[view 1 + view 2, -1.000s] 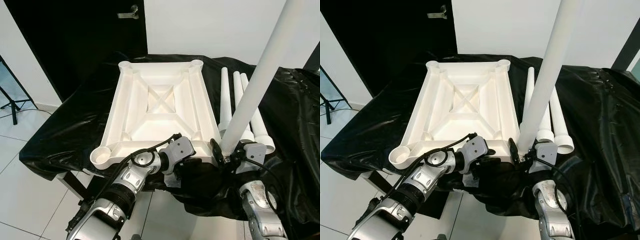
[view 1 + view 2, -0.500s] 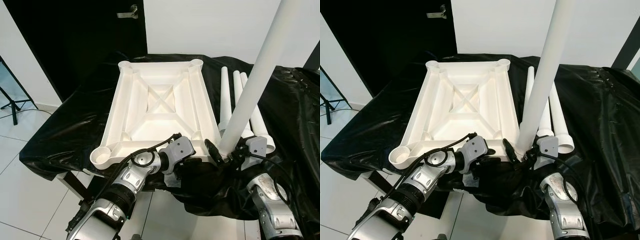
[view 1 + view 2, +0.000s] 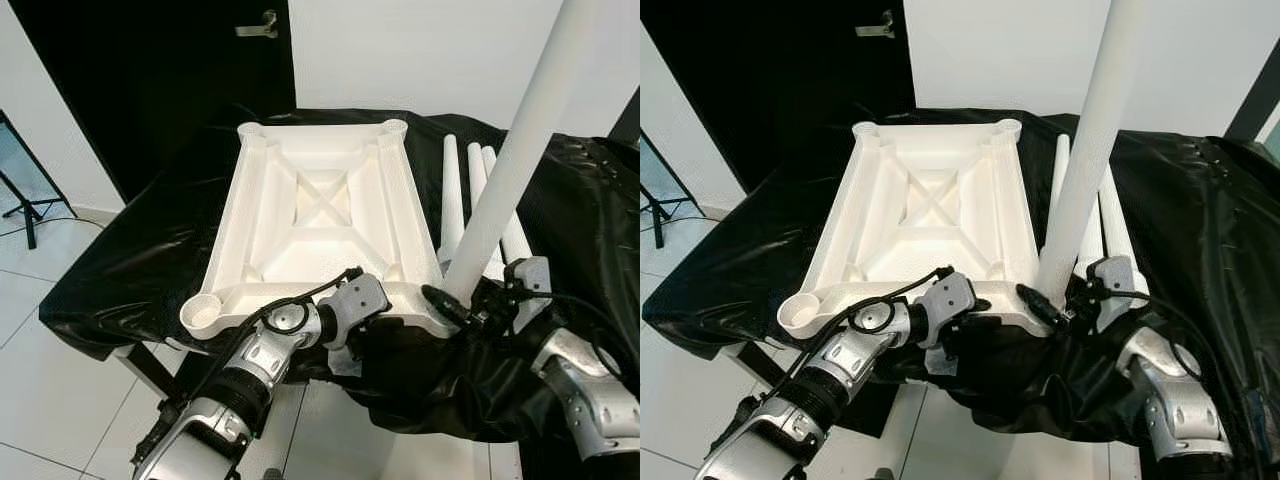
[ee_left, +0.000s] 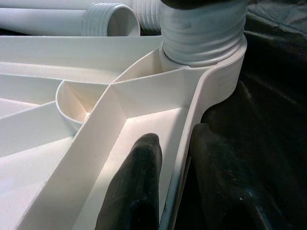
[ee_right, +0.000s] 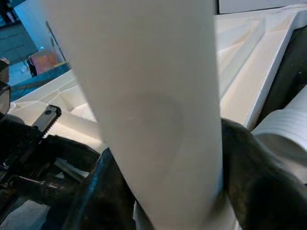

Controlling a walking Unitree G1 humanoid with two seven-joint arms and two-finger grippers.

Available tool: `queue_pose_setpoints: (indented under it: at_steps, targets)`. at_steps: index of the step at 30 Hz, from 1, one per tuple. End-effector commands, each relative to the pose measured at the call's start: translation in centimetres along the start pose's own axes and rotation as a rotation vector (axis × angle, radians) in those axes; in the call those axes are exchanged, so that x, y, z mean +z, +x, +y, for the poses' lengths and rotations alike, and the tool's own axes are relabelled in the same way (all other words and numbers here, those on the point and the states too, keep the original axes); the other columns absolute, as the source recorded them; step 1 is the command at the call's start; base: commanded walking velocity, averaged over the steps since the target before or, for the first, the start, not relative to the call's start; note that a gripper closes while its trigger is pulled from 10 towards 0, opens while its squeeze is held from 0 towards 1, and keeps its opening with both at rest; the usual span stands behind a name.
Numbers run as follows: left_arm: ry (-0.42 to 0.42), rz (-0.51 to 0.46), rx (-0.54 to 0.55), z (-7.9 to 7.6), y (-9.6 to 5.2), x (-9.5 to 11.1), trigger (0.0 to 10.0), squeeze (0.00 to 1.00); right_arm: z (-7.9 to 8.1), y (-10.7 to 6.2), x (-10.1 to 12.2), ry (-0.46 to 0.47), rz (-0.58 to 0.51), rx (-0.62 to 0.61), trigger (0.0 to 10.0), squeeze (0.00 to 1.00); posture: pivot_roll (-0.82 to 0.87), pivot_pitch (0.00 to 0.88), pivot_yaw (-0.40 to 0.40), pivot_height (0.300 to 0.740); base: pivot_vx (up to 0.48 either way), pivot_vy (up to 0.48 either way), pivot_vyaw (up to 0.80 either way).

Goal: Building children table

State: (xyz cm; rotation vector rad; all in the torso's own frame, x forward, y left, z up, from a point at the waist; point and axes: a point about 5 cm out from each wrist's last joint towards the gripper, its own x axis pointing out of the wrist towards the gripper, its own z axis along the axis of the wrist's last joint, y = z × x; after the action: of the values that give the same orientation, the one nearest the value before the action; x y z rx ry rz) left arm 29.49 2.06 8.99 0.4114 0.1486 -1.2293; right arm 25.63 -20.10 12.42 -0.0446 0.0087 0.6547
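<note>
right gripper: clamped round the foot of the upright leg, low down, just above the near right corner socket of the tabletop.
left gripper: pinching the tabletop's near rim, one finger inside the wall, one outside, just beside that same socket (steadying it, looks like).
upright leg: threaded end sits in the socket, pole leans slightly away from the tabletop. You hold a long hollow plastic tube, so likely light but top-heavy in leverage; smooth and slippery, so keep your grip low near the threads.
tabletop: upside down on the black cloth, ribs up; stiff moulded plastic, probably light and apt to slide, so you want the rim kept pinned.
spare legs: three lying side by side just right of the tabletop, threaded ends toward you; take each near the thick end.
other sockets: far two and near left open.
</note>
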Motion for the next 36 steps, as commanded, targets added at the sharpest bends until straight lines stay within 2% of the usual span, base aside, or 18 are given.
queue_pose_setpoints:
  at_steps: [1, 4, 5, 7, 9, 11, 17, 22, 23, 24, 25, 26, 29, 31, 32, 33, 35, 36]
  targets:
    - [-0.056, 0.112, -0.035, -1.3, -0.1, -2.6, 10.0, 0.00, 1.9, 0.6, -1.6, 0.083, 0.033, 0.083, 0.0, 0.00, 0.19, 0.000, -0.006, 0.740, 0.000, 0.000, 0.00]
    - [-0.054, 0.114, -0.036, -1.2, -0.1, -2.6, 10.0, 0.00, 2.3, 0.7, -2.1, 0.108, 0.019, 0.020, 0.0, 0.00, 0.19, 0.000, -0.005, 0.740, 0.000, 0.000, 0.00]
    - [-0.053, 0.115, -0.036, -1.2, -0.1, -2.6, 10.0, 0.00, 2.3, 0.7, -2.2, 0.102, -0.011, -0.061, 0.0, 0.00, 0.19, 0.000, -0.005, 0.740, 0.000, 0.000, 0.00]
    - [-0.050, 0.118, -0.036, -1.2, -0.2, -2.6, 10.0, 0.00, 2.0, 0.4, -1.3, 0.001, -0.164, -0.326, 0.0, 0.00, 0.19, 0.000, -0.004, 0.740, 0.000, 0.000, 0.00]
    - [-0.048, 0.118, -0.035, -1.0, -0.2, -2.6, 10.0, 0.00, 2.0, 0.2, -1.0, -0.023, -0.195, -0.443, 0.0, 0.00, 0.19, 0.000, -0.001, 0.740, 0.000, 0.000, 0.00]
    - [-0.048, 0.118, -0.035, -1.0, -0.2, -2.6, 10.0, 0.00, 2.0, 0.2, -1.0, -0.023, -0.195, -0.443, 0.0, 0.00, 0.19, 0.000, -0.001, 0.740, 0.000, 0.000, 0.00]
    - [-0.044, 0.126, -0.044, -1.1, -0.4, -2.7, 10.0, 0.00, 2.6, 0.5, -1.1, 0.049, -0.156, -0.575, 0.0, 0.00, 0.20, 0.000, 0.007, 0.740, 0.000, 0.000, 0.00]
    - [-0.048, 0.123, -0.039, -1.1, -0.3, -2.7, 10.0, 0.00, 2.9, 0.9, -1.4, 0.055, -0.145, -0.582, 0.0, 0.00, 0.20, 0.000, 0.006, 0.740, 0.000, 0.000, 0.00]
    - [-0.046, 0.124, -0.044, -1.2, -0.3, -2.7, 10.0, 0.00, 2.8, 0.8, -1.6, 0.040, -0.132, -0.577, 10.0, 0.00, 0.19, 0.000, 0.005, 0.740, 0.000, 0.000, 0.00]
    - [-0.046, 0.124, -0.044, -1.2, -0.3, -2.7, 10.0, 0.00, 2.8, 0.8, -1.6, 0.040, -0.132, -0.577, 10.0, 0.00, 0.19, 0.000, 0.005, 0.740, 0.000, 0.000, 0.00]
    - [-0.045, 0.124, -0.047, -1.3, -0.2, -2.7, 10.0, 0.00, 2.7, 0.8, -1.6, 0.031, -0.132, -0.552, 10.0, 0.27, 0.19, 0.000, 0.002, 0.740, 0.000, 0.000, 0.00]
    - [-0.046, 0.124, -0.047, -1.3, -0.2, -2.7, 10.0, 0.00, 2.5, 0.8, -1.4, 0.027, -0.135, -0.495, 10.0, 1.00, 0.19, 0.000, 0.000, 0.740, 0.000, 0.000, 0.00]
    - [-0.047, 0.124, -0.046, -1.3, -0.2, -2.7, 10.0, 0.00, 2.4, 0.8, -1.3, 0.033, -0.131, -0.448, 10.0, 1.00, 0.19, 0.000, -0.001, 0.740, 0.000, 0.000, 0.00]
    - [-0.049, 0.121, -0.043, -1.3, -0.1, -2.7, 10.0, 0.00, 1.7, 0.9, -0.5, -0.010, -0.131, -0.342, 10.0, 1.00, 0.19, 0.000, -0.005, 0.740, 0.000, 0.000, 0.00]
    - [-0.049, 0.121, -0.043, -1.3, -0.1, -2.7, 10.0, 0.00, 1.7, 0.9, -0.5, -0.010, -0.131, -0.342, 10.0, 1.00, 0.19, 0.000, -0.005, 0.740, 0.000, 0.000, 0.00]
    - [-0.051, 0.120, -0.043, -1.3, -0.1, -2.6, 10.0, 0.00, 1.4, 0.9, -0.1, -0.034, -0.132, -0.296, 10.0, 0.00, 0.18, 0.000, -0.008, 0.740, 0.000, 0.000, 0.00]
    - [-0.053, 0.117, -0.042, -1.4, 0.0, -2.6, 10.0, 0.00, 1.1, 1.0, 0.4, -0.053, -0.120, -0.203, 10.0, 0.00, 0.18, 0.000, -0.010, 0.740, 0.000, 0.000, 0.00]
    - [-0.053, 0.117, -0.042, -1.4, 0.0, -2.6, 10.0, 0.00, 1.1, 1.0, 0.4, -0.053, -0.120, -0.203, 10.0, 0.00, 0.18, 0.000, -0.010, 0.740, 0.000, 0.000, 0.00]
